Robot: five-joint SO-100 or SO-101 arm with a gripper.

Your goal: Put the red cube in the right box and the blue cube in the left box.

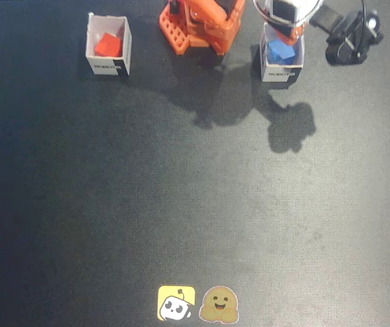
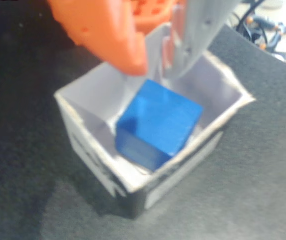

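In the fixed view the red cube lies inside the white box at the back left. The blue cube lies inside the twin white box at the back right. My gripper hangs right over that box. In the wrist view the blue cube rests tilted inside the box. My gripper is just above the cube, its orange finger and grey finger a narrow gap apart, holding nothing.
The orange arm base stands at the back middle between the boxes. A black camera with cables sits on my arm at the back right. Two stickers lie on the dark mat near the front edge.
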